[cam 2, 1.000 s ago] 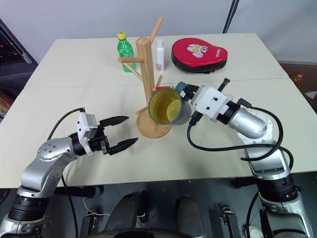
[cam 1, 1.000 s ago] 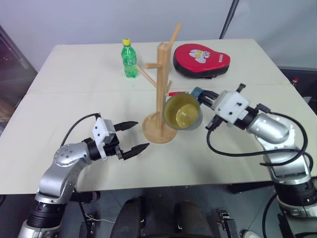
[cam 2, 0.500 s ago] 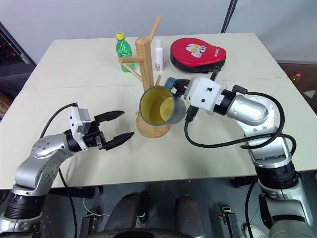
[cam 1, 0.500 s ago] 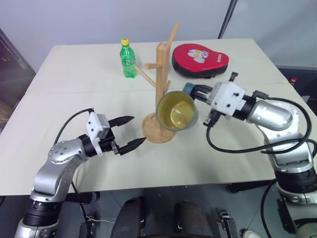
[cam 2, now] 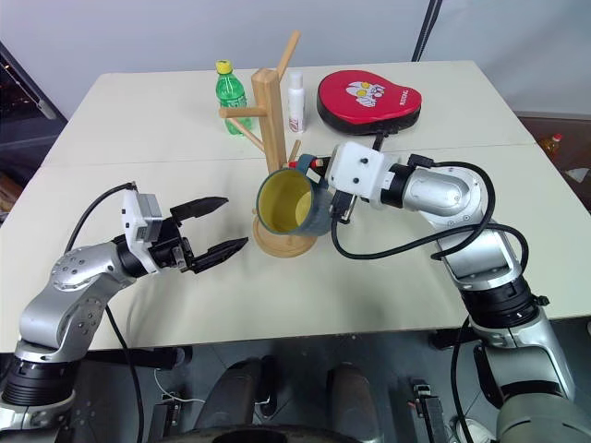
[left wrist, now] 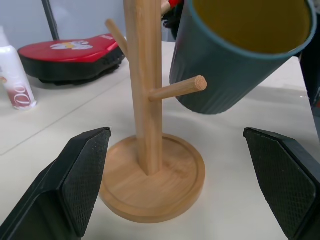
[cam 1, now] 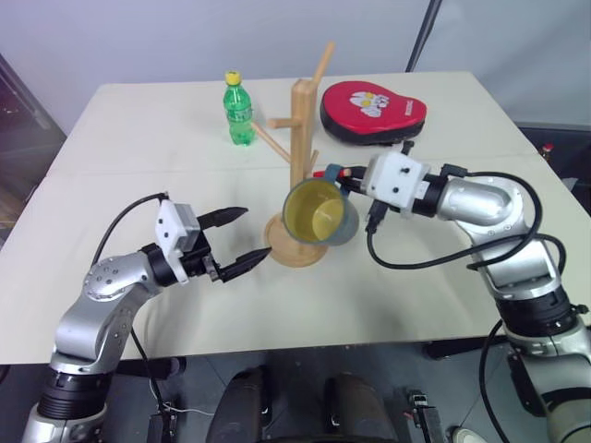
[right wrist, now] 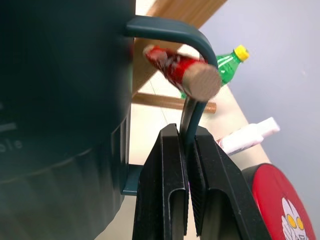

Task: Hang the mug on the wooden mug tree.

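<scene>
My right end effector (right wrist: pixel 186 150), pinching the mug (cam 1: pixel 319 211) by its handle, has swung it toward nine o'clock until the loop threads the wooden mug tree's (cam 1: pixel 303 166) red-tipped peg, so release looks close.

Your two head views look forward and down over the table (cam 1: pixel 443 277), sharing nearly the whole scene. Your left wrist view looks level and close at the wooden mug tree (left wrist: pixel 145 85). Your right wrist view sits tight against the mug (right wrist: pixel 60 90).
</scene>
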